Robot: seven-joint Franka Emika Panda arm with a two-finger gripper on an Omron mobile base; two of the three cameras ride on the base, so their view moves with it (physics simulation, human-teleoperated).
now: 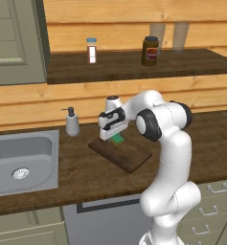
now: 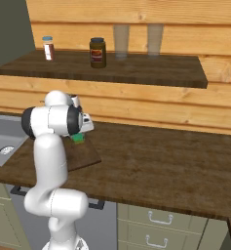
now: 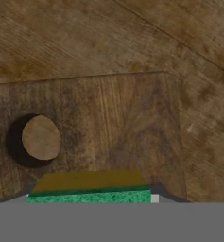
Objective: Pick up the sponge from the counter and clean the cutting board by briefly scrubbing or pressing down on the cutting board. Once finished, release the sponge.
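My gripper [image 1: 114, 138] points down over the far end of the cutting board [image 1: 127, 156] and is shut on the sponge [image 1: 117, 139], a small green block with a yellowish edge. In the hand view the sponge [image 3: 90, 189] sits between my fingers, low over the dark brown board [image 3: 118, 118], whose round hole [image 3: 40, 138] lies to the left. From the right base view the sponge [image 2: 78, 138] peeks out behind my arm above the board [image 2: 86, 156]. Whether the sponge touches the board I cannot tell. The board lies on the counter [image 1: 201, 139].
A steel sink [image 1: 38, 165] is set in the counter left of the board, with a soap dispenser [image 1: 72, 122] beside it. The higher shelf [image 1: 134, 67] carries a spice jar [image 1: 91, 50], a dark jar [image 1: 150, 50] and two glasses [image 2: 121, 41].
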